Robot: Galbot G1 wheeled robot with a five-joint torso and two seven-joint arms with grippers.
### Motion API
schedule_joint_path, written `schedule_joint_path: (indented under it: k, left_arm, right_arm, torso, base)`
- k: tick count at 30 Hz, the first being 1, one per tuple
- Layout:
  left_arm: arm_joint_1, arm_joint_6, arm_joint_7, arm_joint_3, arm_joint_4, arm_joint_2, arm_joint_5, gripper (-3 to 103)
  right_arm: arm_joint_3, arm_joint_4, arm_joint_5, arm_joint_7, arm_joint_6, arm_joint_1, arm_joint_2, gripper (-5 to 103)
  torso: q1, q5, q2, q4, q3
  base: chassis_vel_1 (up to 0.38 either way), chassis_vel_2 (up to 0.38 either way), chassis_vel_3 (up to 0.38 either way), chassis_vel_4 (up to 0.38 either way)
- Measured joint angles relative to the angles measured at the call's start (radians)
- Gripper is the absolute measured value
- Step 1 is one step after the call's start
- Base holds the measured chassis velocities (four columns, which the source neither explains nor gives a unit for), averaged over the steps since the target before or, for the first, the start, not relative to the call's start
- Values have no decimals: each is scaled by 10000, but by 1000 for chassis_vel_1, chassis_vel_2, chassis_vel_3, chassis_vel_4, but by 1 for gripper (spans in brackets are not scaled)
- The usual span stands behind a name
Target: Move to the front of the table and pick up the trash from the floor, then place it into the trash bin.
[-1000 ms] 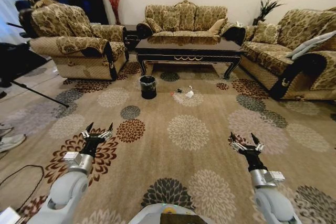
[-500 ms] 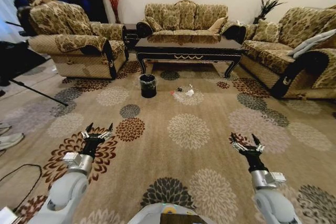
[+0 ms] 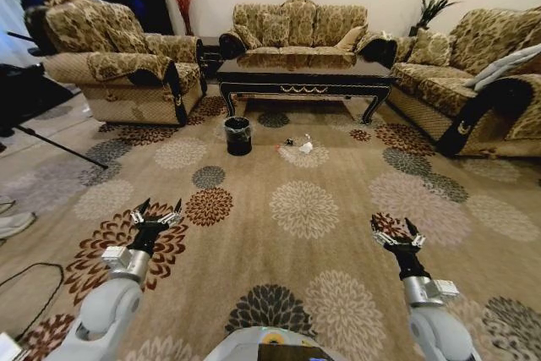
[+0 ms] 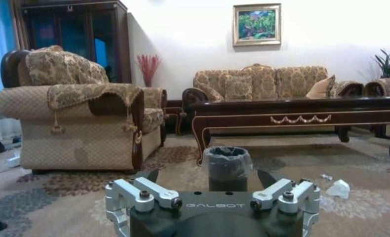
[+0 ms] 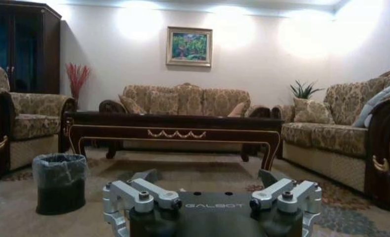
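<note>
Head view: the floor (image 3: 338,175) is beige carpet with round flower medallions, sofas on three sides. The table (image 3: 304,78) stands at 12 o'clock, well ahead of the robot. The trash bin (image 3: 238,136) sits on the carpet at about 11 o'clock, just before the table's left leg. The trash (image 3: 303,148), a white crumple with small bits beside it, lies near the bin on its right, apart from it. The left gripper (image 3: 156,216) hangs low at 8 o'clock, prongs spread, holding nothing. The right gripper (image 3: 395,233) hangs at 4 o'clock, likewise spread and empty.

Left wrist view: the left gripper (image 4: 212,180) points at the trash bin (image 4: 227,168), its liner bag puckered at the rim. The table (image 4: 293,111) runs behind it; an armchair (image 4: 83,123) stands alongside. White trash (image 4: 338,188) lies on the floor (image 4: 50,197).

Right wrist view: the right gripper (image 5: 210,178) faces the table (image 5: 175,129), sofa and framed painting (image 5: 189,46) behind. The trash bin (image 5: 60,182) stands off to one side on the floor (image 5: 353,217).
</note>
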Motion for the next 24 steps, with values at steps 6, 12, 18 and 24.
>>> schedule_joint_path:
  k: [6,12,18,24]
  left_arm:
    - [20,-30,-2,17,7,-31,39,99]
    - [39,-45,-2,24,16,-49,66,98]
    - [20,-60,-2,22,39,-32,65,95]
    - [21,-79,-1,26,43,-32,64,99]
  right_arm:
    - [-6,-8,-20,0,1,28,13,100]
    - [-32,-22,-36,2,1,51,3,100]
    - [-34,-44,-73,18,-6,78,-21,100]
    - [-32,-52,-124,33,-33,56,-11,100]
  torso:
    - [-52,0,-238,0,-190]
    - [-86,0,-422,0,-341]
    - [-135,0,-662,0,-529]
    - [-174,0,-864,0,-693]
  base:
    - [0,0,0,0]
    - [0,0,0,0]
    - [0,0,0,0]
    - [0,0,0,0]
